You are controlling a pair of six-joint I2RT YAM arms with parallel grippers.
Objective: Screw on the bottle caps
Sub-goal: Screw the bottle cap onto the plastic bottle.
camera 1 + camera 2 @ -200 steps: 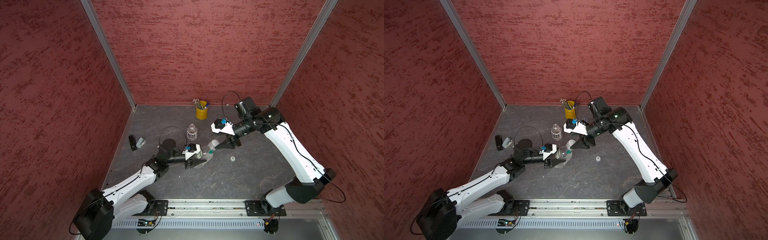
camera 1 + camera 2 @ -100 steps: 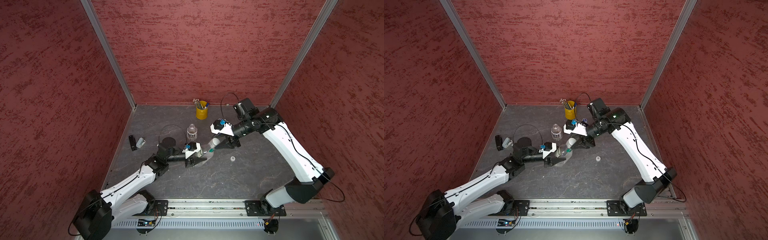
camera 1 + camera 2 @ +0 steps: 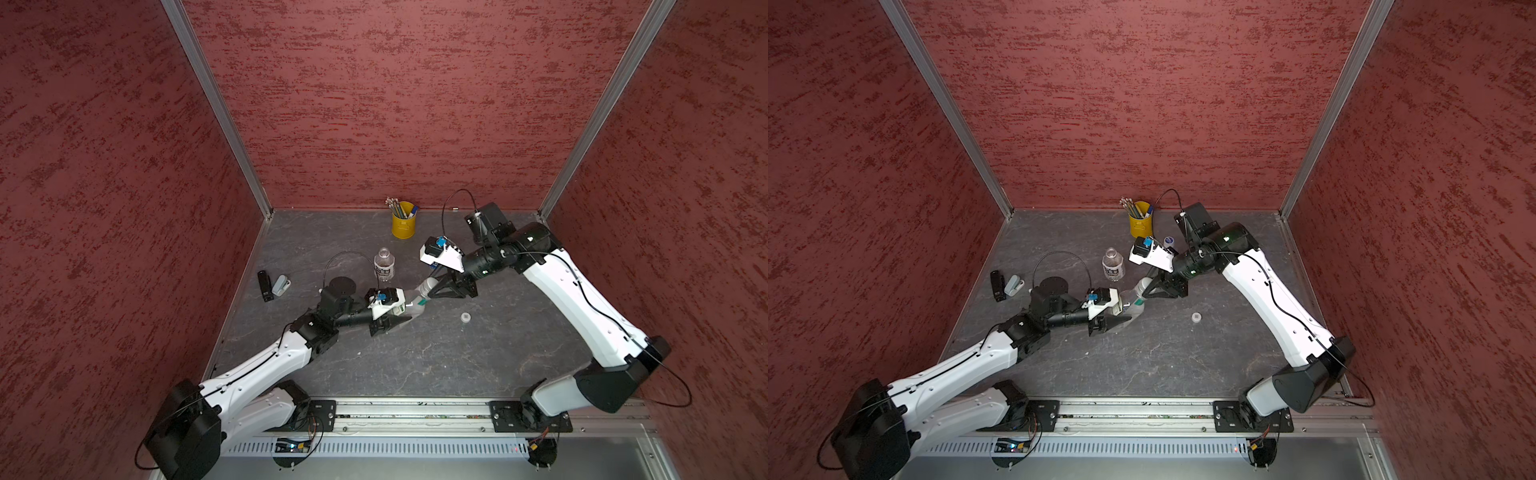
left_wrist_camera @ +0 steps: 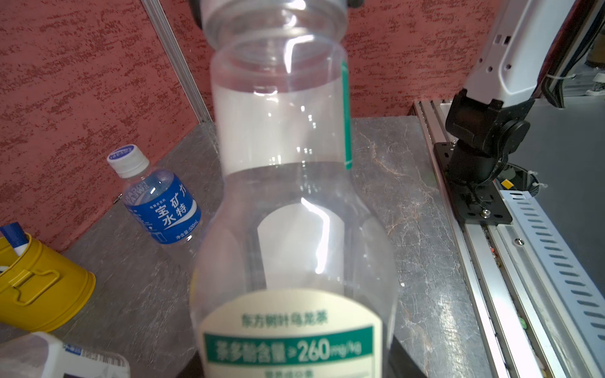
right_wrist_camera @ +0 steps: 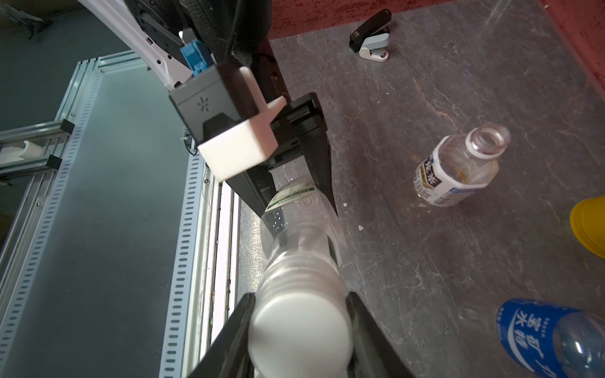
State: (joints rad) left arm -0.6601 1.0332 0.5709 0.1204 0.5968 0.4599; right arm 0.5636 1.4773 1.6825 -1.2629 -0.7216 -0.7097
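Observation:
My left gripper (image 3: pixel 398 312) is shut on the plain clear bottle (image 3: pixel 411 304) with a green neck band (image 4: pixel 344 114). It holds the bottle tilted, mouth toward the right arm. The wide white cap (image 5: pixel 299 330) sits on that mouth. My right gripper (image 5: pixel 299 327) is shut on the cap, one finger (image 5: pixel 234 330) touching each side. The white-labelled bottle (image 3: pixel 384 266) stands open behind. The blue-labelled bottle (image 4: pixel 160 203) wears its blue-and-white cap (image 4: pixel 126 158). A small white cap (image 3: pixel 465 317) lies loose on the table.
A yellow pencil cup (image 3: pixel 403 220) stands at the back by the wall. A grey stapler (image 3: pixel 281 286) and a black object (image 3: pixel 264 286) lie at the left edge. The metal rail (image 3: pixel 415 415) runs along the front.
The right gripper's jaws have closed in onto the white cap at the bottle's mouth. The left gripper has kept its hold on the bottle, almost in place.

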